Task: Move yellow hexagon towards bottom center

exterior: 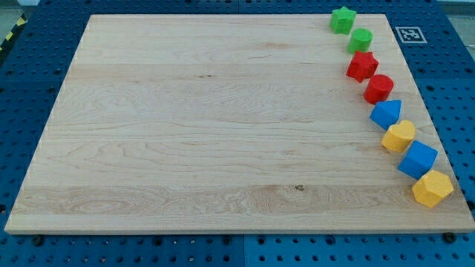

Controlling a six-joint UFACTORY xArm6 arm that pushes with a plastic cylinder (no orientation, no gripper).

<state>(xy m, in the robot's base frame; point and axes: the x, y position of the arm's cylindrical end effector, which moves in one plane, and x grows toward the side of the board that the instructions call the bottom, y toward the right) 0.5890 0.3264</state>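
The yellow hexagon (433, 188) lies at the view's bottom right corner of the wooden board (185, 126), close to the right edge. A second yellow block (398, 136), heart-like in shape, lies a little above it. Between them sits a blue block (418, 159). My tip does not show in the camera view, and no part of the rod or arm shows.
A line of blocks runs down the board's right edge: a green star (343, 19), a green round block (361, 39), a red star (362, 66), a red round block (378, 88) and a blue block (386, 114). A printed marker (410, 34) lies at the top right.
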